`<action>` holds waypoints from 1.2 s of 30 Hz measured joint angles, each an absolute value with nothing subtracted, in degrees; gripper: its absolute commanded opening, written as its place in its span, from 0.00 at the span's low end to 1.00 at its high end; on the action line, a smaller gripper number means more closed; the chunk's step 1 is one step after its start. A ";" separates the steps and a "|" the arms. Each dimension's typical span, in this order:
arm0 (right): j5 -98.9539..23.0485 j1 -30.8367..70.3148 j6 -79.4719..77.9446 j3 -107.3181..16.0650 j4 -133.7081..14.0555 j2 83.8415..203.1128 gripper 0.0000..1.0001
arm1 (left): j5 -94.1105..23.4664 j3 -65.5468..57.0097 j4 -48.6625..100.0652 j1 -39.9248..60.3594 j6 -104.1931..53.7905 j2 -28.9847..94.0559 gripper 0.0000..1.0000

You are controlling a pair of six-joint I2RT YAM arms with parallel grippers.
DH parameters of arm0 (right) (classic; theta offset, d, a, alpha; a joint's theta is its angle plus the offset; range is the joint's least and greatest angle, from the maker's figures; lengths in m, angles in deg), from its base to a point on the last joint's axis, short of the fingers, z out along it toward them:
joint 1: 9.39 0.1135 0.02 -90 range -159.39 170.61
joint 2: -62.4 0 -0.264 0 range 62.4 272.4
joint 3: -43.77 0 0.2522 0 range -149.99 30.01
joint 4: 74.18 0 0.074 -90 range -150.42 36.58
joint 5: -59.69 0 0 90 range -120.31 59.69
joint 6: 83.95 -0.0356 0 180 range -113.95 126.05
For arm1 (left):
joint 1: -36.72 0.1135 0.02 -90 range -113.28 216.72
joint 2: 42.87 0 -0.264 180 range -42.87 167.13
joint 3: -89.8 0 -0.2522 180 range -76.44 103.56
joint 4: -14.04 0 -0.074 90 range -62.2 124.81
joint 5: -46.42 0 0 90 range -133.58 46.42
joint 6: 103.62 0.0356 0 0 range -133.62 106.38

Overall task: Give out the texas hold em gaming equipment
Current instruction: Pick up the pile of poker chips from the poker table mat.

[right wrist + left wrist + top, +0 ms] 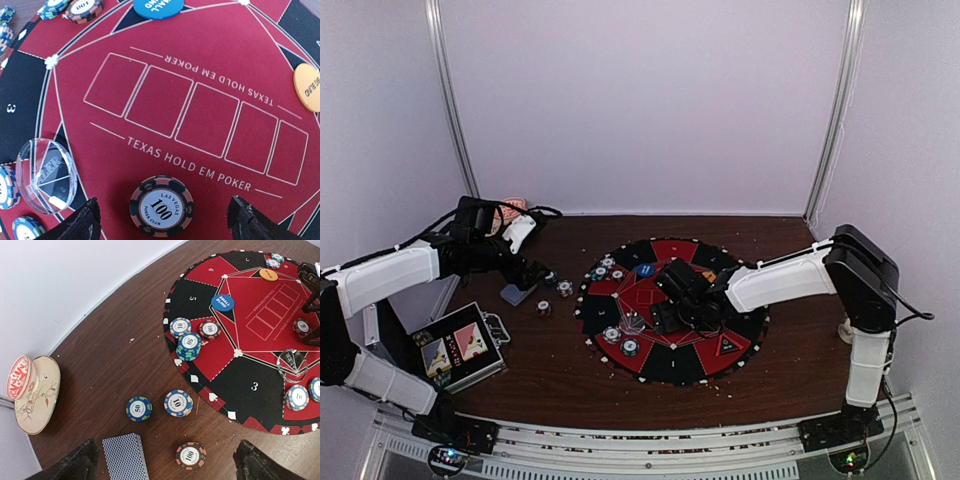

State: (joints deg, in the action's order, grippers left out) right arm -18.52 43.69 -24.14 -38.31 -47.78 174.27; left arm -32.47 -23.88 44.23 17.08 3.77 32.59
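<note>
Wide open, the right end effector straddles a round black-and-salmon striped poker chip without touching it; the left end effector gapes empty.

light: soft, even | shadows: faint | overhead: slightly grainy | wrist: edges bowed, poker chip sharp

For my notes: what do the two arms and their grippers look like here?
Both the left arm and right arm have smooth white shell links joined by black joints, with thin black cables looped alongside. The left gripper and right gripper have matte black jaws. No markings visible.
</note>
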 measured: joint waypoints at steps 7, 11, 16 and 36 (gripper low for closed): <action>-18.48 43.74 -24.19 -38.31 -48.02 175.58 0.78 | -32.47 -23.97 44.12 17.08 3.74 32.59 0.98; -18.45 43.74 -24.28 -38.31 -48.02 175.71 0.71 | -32.47 -24.08 44.12 17.08 3.72 32.57 0.98; -18.06 43.74 -24.34 -38.31 -48.17 175.91 0.64 | -32.47 -24.30 44.12 17.08 3.72 32.55 0.98; -16.07 45.11 -24.08 -42.09 -47.34 178.77 0.55 | -32.45 -24.30 44.10 17.08 3.70 32.48 0.98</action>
